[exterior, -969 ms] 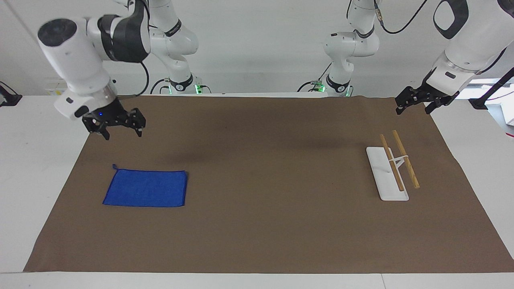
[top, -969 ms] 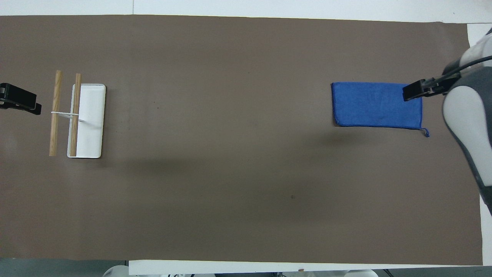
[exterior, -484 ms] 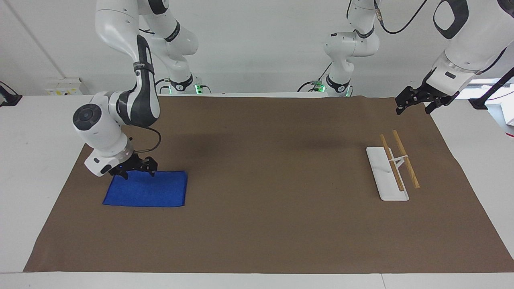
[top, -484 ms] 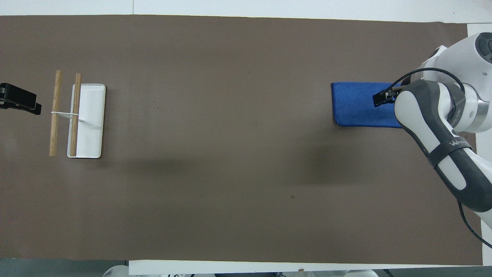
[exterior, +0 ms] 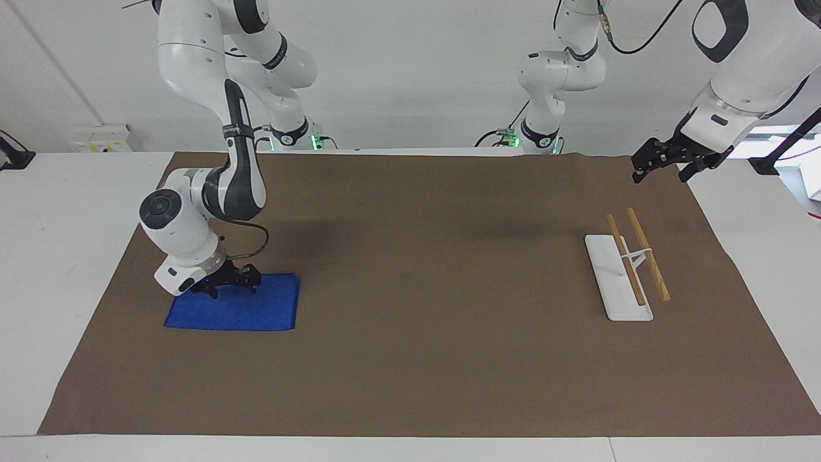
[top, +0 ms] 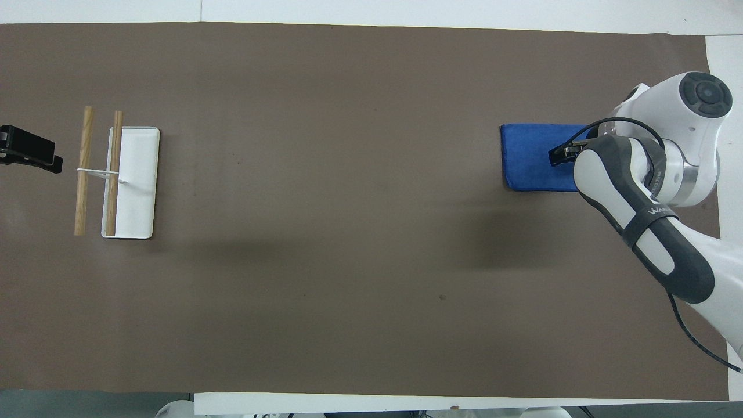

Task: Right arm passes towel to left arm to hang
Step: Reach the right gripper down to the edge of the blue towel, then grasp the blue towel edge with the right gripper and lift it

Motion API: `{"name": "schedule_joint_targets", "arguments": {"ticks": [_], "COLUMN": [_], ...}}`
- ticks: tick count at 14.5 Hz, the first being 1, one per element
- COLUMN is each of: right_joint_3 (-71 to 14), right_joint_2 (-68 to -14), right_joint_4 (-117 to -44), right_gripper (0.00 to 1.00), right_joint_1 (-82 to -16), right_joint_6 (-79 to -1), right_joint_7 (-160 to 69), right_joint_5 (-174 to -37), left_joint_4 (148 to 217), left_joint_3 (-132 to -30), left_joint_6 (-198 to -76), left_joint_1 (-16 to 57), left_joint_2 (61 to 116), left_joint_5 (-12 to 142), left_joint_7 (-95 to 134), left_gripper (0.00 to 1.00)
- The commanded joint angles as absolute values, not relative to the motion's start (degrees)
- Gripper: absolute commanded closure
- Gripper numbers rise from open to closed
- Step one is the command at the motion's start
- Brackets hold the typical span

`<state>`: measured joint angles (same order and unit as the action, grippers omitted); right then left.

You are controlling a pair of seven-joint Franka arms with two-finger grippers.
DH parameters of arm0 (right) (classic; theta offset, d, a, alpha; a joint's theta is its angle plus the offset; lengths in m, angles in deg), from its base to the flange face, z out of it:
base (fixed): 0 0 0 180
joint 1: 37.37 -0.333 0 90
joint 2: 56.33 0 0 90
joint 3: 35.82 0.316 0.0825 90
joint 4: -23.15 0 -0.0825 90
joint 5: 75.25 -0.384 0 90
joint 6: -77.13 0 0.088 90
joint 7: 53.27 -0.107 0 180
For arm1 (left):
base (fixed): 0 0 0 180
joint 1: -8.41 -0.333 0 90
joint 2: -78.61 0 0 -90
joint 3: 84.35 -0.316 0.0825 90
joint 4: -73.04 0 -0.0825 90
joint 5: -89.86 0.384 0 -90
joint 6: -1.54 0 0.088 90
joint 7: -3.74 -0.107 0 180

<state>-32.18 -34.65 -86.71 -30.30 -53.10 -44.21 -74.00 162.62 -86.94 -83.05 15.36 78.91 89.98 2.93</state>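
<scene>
The blue towel [exterior: 244,313] lies flat on the brown mat at the right arm's end of the table; it also shows in the overhead view [top: 529,159]. My right gripper [exterior: 232,287] is open and low on the part of the towel nearer to the robots. In the overhead view the right arm covers much of the towel and only the gripper's tip [top: 560,155] shows. My left gripper [exterior: 660,172] is open and empty, and waits raised over the mat's edge at the left arm's end [top: 35,155].
A rack with a white base [exterior: 606,269] and two wooden rods [exterior: 648,253] stands on the mat near the left arm's end; it also shows in the overhead view [top: 136,174]. The brown mat [exterior: 417,289] covers most of the white table.
My right arm has come down from above the mat onto the towel and shifted a little toward the table's middle. The towel, the rack and the left arm have not moved.
</scene>
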Motion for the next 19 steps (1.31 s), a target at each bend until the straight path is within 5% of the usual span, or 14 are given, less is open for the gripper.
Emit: {"name": "schedule_joint_targets", "arguments": {"ticks": [1,6,8,12,19], "right_joint_3": [-31.95,-31.95,-31.95,-31.95,-31.51], "right_joint_2": [-34.71,-34.80,-34.80,-34.80,-35.32], "right_joint_4": [-89.34,-89.61,-89.61,-88.91,-76.80], "right_gripper": [0.09,0.43,0.74,0.99,1.00], "right_joint_1": [-29.63,-29.54,-29.63,-29.98,-30.60], "right_joint_6": [-56.20,-55.85,-55.41,-54.01,-36.63], "right_joint_7": [-42.72,-41.93,-41.40,-41.31,-41.31], "right_joint_5": [-74.10,-74.10,-74.10,-74.10,-74.28], "left_joint_4": [162.95,162.95,162.95,162.95,162.95], "left_joint_3": [-87.61,-87.61,-87.61,-87.61,-87.69], "left_joint_6": [-83.89,-83.89,-83.89,-83.89,-83.10], "left_joint_1": [15.70,15.70,15.70,15.70,15.62], "left_joint_2": [78.78,78.78,78.78,78.78,78.70], "left_joint_5": [89.33,89.33,89.33,89.33,89.68], "left_joint_7": [2.68,2.68,2.68,2.68,4.96], "left_gripper": [0.00,0.00,0.00,0.00,0.00]}}
